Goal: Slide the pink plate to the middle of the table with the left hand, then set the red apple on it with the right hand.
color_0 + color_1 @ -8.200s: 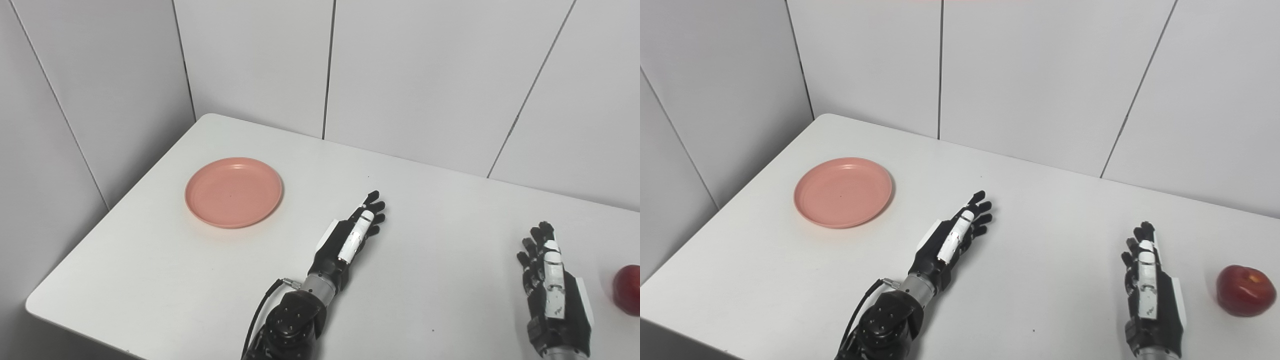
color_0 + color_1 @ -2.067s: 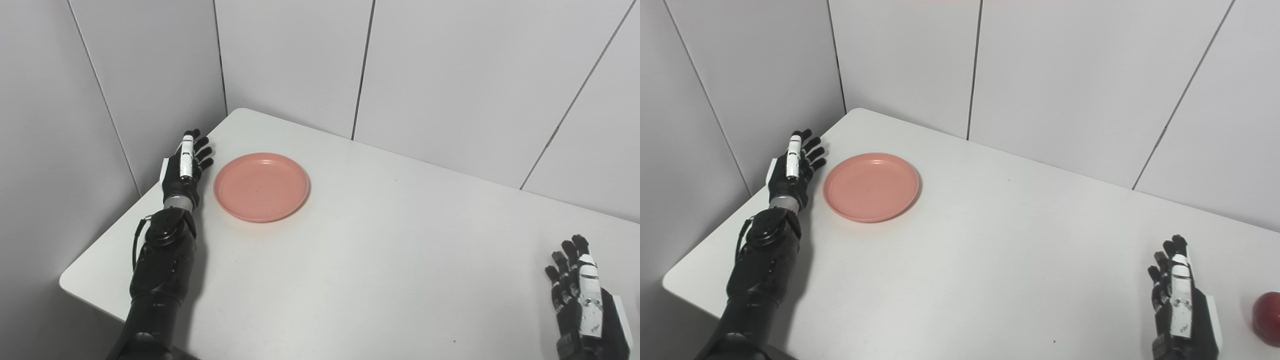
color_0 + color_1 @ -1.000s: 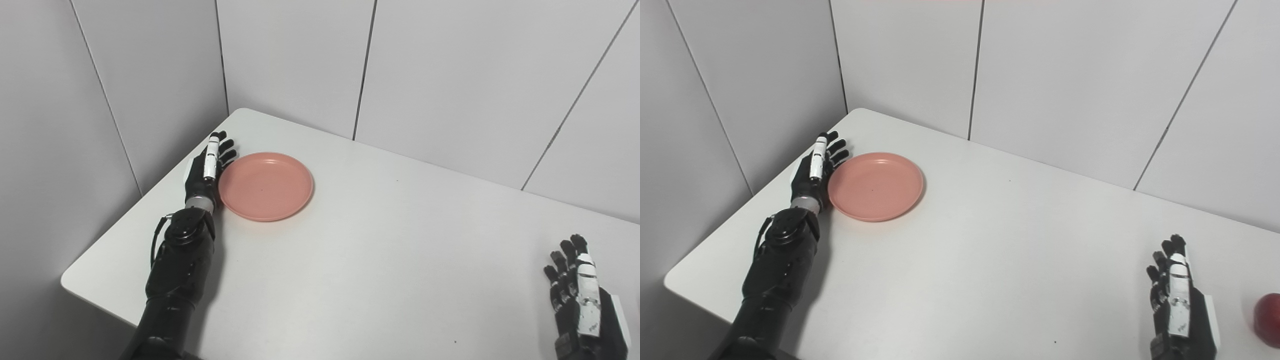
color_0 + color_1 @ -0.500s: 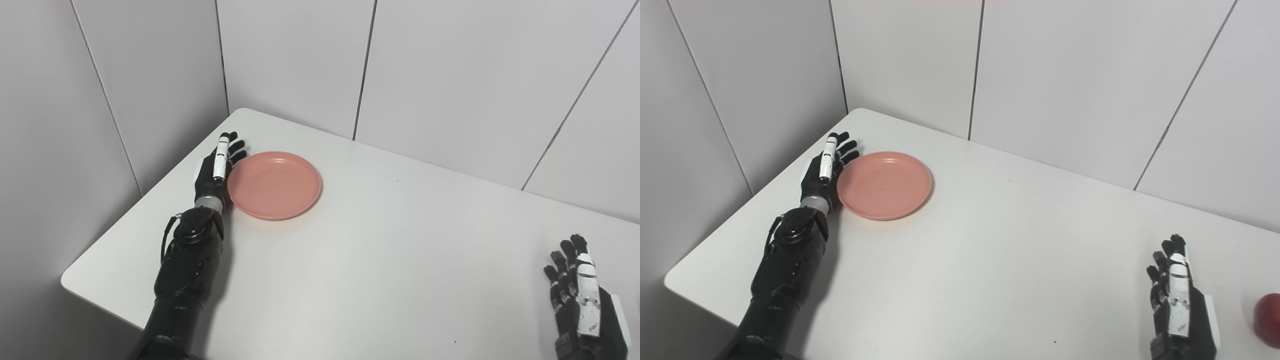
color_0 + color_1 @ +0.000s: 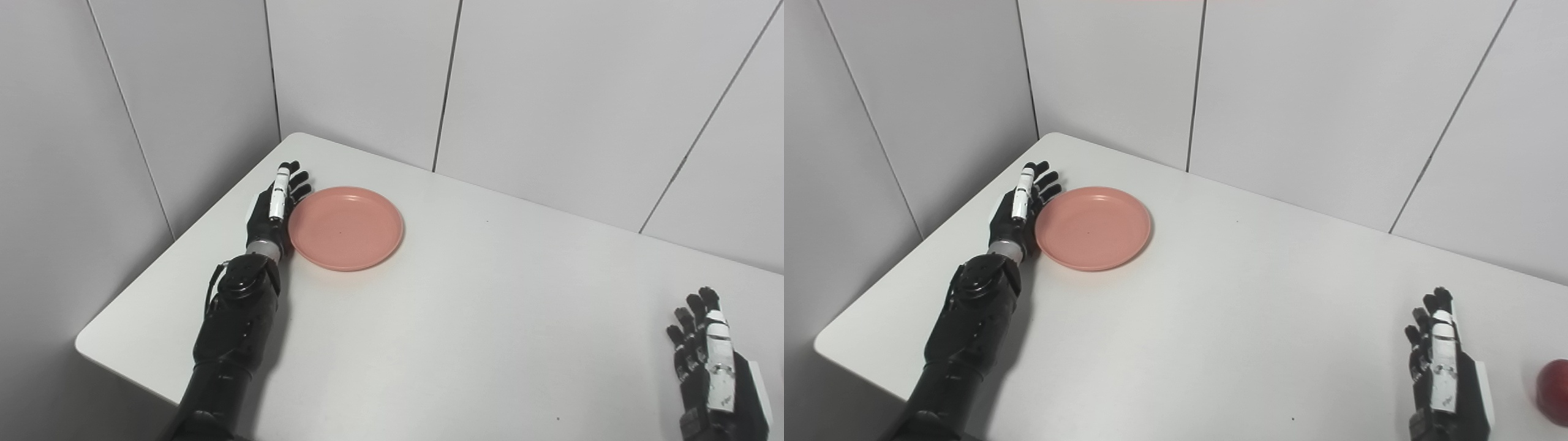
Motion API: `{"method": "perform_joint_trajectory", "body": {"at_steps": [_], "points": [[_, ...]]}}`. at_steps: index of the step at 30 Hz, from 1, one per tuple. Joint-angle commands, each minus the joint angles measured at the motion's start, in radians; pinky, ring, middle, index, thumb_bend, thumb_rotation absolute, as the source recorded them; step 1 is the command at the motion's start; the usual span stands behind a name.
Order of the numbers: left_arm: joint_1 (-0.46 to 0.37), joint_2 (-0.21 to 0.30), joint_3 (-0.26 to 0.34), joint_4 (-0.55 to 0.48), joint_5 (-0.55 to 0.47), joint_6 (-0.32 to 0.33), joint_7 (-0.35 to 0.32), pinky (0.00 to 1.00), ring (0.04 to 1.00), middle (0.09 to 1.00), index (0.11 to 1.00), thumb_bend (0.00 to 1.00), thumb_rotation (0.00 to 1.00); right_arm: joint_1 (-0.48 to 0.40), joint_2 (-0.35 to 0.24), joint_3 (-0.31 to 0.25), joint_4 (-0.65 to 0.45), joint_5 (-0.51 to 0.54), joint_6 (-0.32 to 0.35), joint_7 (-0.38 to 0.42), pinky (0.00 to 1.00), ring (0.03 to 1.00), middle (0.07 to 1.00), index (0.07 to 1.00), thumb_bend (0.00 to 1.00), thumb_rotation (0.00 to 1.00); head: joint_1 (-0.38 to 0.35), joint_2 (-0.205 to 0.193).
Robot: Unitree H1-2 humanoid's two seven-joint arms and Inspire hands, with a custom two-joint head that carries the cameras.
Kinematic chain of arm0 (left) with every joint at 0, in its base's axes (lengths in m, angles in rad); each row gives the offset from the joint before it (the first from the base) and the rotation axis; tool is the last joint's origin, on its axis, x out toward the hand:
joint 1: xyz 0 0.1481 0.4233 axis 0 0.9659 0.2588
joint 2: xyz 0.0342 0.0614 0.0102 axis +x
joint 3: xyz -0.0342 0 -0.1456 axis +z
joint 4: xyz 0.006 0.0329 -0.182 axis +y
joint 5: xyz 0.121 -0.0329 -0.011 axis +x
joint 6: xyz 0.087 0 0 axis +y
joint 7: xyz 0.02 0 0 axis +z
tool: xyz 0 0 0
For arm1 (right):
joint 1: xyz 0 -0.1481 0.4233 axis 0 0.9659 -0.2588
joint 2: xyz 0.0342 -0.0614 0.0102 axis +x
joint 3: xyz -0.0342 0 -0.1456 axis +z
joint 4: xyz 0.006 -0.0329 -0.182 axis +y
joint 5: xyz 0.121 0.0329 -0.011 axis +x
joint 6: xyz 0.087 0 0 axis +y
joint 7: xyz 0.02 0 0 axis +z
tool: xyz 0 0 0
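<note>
The left hand (image 5: 274, 207), fingers straight and spread and holding nothing, presses edge-on against the plate's (image 5: 346, 228) left rim and has pushed it a little rightward since a second ago. The right hand (image 5: 1442, 373) stays flat and spread near the apple (image 5: 1553, 392) at the table's (image 5: 465, 318) right edge.

White table (image 5: 465, 318), grey panelled walls (image 5: 551, 79)

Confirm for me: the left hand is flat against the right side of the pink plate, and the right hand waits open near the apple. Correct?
Not quite. The left hand is against the left side of the pink plate, between it and the table's left edge, as the left eye view shows. The rest holds: the right hand waits open near the red apple.
</note>
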Motion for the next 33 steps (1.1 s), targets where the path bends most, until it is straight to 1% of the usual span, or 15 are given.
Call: {"method": "perform_joint_trajectory", "body": {"at_steps": [1, 4, 7, 18, 24, 33], "points": [[-0.036, -0.011, -0.017, -0.007, -0.009, 0.016, -0.027, 0.90, 0.896, 0.901, 0.881, 0.33, 1.00, -0.023, -0.004, 0.000, -0.029, 0.003, -0.021, 0.011, 1.00, 1.000, 1.000, 1.000, 0.09, 1.00, 0.001, 0.001], [-0.039, -0.016, -0.024, -0.005, -0.004, 0.019, -0.024, 0.90, 0.892, 0.894, 0.873, 0.33, 1.00, -0.022, -0.003, 0.001, -0.039, -0.001, -0.002, 0.005, 1.00, 1.000, 1.000, 1.000, 0.10, 1.00, -0.002, 0.003], [-0.042, -0.018, -0.029, -0.004, 0.000, 0.023, -0.023, 0.90, 0.892, 0.891, 0.869, 0.33, 1.00, -0.022, -0.005, 0.003, -0.038, -0.004, 0.001, 0.006, 1.00, 1.000, 1.000, 1.000, 0.12, 1.00, -0.005, 0.004], [-0.053, -0.033, -0.064, -0.006, 0.017, 0.039, -0.016, 0.87, 0.877, 0.882, 0.862, 0.32, 1.00, -0.021, -0.001, 0.005, -0.030, -0.011, -0.018, 0.005, 1.00, 1.000, 1.000, 1.000, 0.12, 1.00, -0.019, 0.008], [-0.060, -0.044, -0.082, 0.017, 0.026, 0.035, -0.024, 0.87, 0.875, 0.882, 0.865, 0.33, 1.00, -0.021, -0.001, 0.006, -0.021, -0.028, -0.030, 0.004, 1.00, 1.000, 1.000, 1.000, 0.12, 1.00, -0.024, 0.010], [-0.060, -0.058, -0.106, 0.028, 0.033, 0.034, -0.037, 0.88, 0.878, 0.885, 0.867, 0.32, 1.00, -0.022, -0.001, 0.008, -0.021, -0.030, -0.029, 0.008, 1.00, 1.000, 1.000, 1.000, 0.13, 1.00, -0.031, 0.012]]}}
